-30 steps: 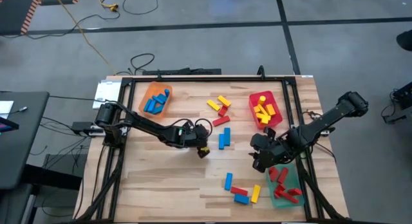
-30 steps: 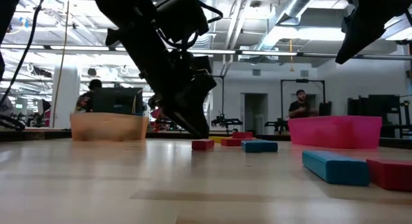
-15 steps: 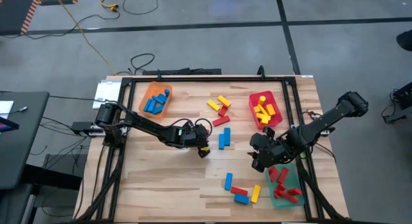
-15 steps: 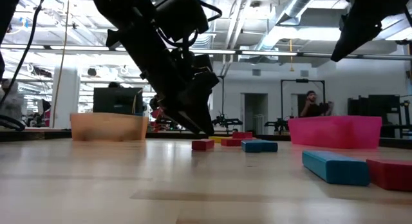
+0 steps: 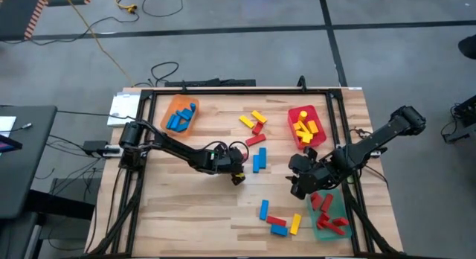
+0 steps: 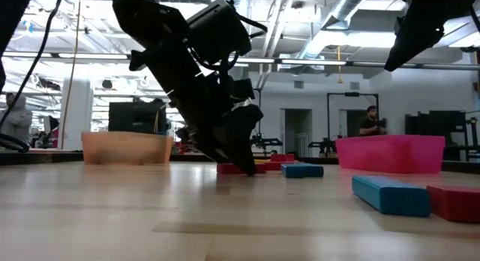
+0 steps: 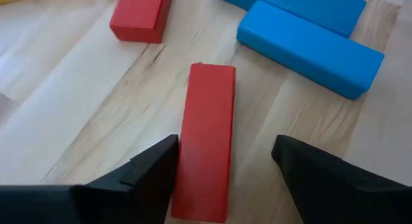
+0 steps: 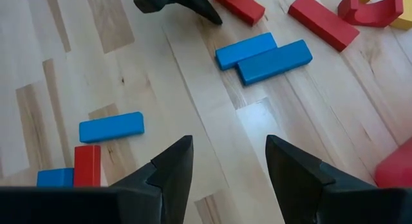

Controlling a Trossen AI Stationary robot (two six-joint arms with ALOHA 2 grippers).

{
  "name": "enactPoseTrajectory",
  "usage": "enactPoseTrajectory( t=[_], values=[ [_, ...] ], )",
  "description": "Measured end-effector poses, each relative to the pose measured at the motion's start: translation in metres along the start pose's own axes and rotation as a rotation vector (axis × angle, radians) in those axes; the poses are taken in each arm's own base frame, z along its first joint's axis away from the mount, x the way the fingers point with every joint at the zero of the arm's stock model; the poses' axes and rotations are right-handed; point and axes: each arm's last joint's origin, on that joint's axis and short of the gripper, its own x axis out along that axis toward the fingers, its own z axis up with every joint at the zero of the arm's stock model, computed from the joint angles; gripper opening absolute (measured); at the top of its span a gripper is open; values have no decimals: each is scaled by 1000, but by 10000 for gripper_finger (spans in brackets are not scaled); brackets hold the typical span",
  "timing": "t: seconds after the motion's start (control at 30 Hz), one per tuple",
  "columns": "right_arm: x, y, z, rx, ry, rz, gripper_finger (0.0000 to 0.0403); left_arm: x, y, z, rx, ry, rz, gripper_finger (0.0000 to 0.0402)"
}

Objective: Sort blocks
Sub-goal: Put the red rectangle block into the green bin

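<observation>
High view: the left gripper (image 5: 238, 177) is working low at mid-table, with two blue blocks (image 5: 258, 161) lying just beyond it. The right gripper (image 5: 297, 186) is hovering near the green tray (image 5: 321, 228), jaws apart and carrying nothing.

Low view: the left gripper (image 6: 241, 160) is reaching down to the tabletop, partly hiding the red block (image 6: 231, 169) at its tip.

Left wrist view: the left fingers (image 7: 145, 176) are standing apart, straddling the red block (image 7: 206, 140) without clamping it. The block is lying off-centre, against one finger and well clear of the other.

Risk: closing from this offset is likely to twist the block out of the jaws.

Right wrist view: the right fingers (image 8: 168, 165) are spread over bare wood, blue blocks (image 8: 264, 56) lying ahead of them.
</observation>
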Motion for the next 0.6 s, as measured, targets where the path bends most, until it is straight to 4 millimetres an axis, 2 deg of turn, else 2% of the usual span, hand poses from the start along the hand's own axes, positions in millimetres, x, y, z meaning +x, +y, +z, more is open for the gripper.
enactPoseTrajectory(
  t=[0.37,0.6],
  values=[
    [0,0,0,-1,-2,2,210,0,-1,-2,117,39,-57,111],
    [0,1,0,-4,-2,4,210,0,-2,-3,191,46,-76,102]
  ],
)
